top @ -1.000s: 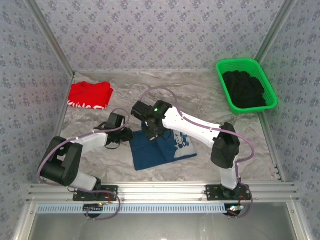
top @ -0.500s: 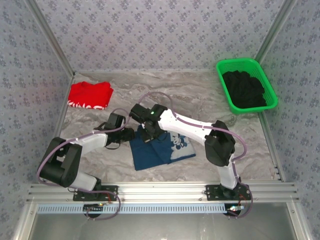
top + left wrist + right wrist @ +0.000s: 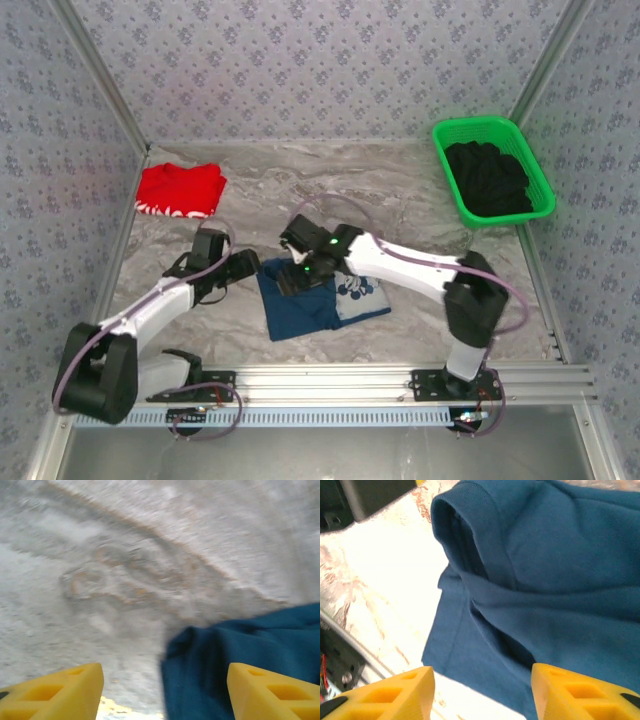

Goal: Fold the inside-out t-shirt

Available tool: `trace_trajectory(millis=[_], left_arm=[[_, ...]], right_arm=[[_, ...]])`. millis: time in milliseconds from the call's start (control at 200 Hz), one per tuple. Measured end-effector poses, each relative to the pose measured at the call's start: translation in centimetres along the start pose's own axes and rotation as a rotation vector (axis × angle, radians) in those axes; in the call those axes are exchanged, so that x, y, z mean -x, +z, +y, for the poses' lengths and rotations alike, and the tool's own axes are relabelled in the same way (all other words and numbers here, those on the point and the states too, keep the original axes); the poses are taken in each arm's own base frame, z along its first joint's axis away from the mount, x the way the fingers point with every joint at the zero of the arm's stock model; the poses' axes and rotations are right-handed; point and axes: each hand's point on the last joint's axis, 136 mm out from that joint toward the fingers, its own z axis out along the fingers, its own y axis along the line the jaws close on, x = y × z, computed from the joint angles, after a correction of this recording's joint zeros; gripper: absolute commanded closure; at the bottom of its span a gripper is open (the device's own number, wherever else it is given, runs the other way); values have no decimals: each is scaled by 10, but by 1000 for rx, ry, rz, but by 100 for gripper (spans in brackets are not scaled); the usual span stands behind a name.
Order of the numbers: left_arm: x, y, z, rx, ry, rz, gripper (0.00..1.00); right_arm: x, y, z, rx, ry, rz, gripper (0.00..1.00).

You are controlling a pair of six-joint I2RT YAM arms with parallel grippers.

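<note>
At lower centre of the top view, the inside-out t-shirt (image 3: 303, 315) is laid folded on the table (image 3: 400, 190), long axis left to right. The left gripper (image 3: 243, 266) at its left edge and the right gripper (image 3: 298, 280) above it are spread apart, nothing clamped. At upper right, black clothing (image 3: 490, 180) is held in the green basket (image 3: 478, 124).

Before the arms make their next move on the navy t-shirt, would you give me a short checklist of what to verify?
1. Is the left gripper open: ok, fingers apart, the t-shirt edge lies between them unpinched.
2. Is the right gripper open: ok, fingers apart above the cloth.
3. Fold tidy: not ok, rumpled ridges near the sleeve, white print showing at the right.
4. All of the t-shirt on the table: ok.
5. Neck tag position: cannot tell.
6. The red garment and green basket apart from the t-shirt: ok.
</note>
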Motion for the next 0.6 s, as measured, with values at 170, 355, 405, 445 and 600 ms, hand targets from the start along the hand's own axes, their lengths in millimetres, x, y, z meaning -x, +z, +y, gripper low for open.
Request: trace_trajectory(millis=[170, 355, 405, 445, 600], left_arm=[[-8, -7, -27, -115, 0, 34, 29], [-29, 9, -45, -145, 19, 156, 36], [-31, 16, -49, -147, 18, 182, 44], [-32, 21, -51, -149, 25, 199, 50], [-36, 35, -49, -125, 22, 239, 68]], right_arm=[[8, -29, -48, -5, 79, -123, 27], [-7, 6, -89, -43, 156, -72, 26], [-10, 12, -90, -41, 158, -59, 28], [-12, 17, -90, -36, 157, -54, 31], [-12, 25, -87, -2, 144, -63, 55]])
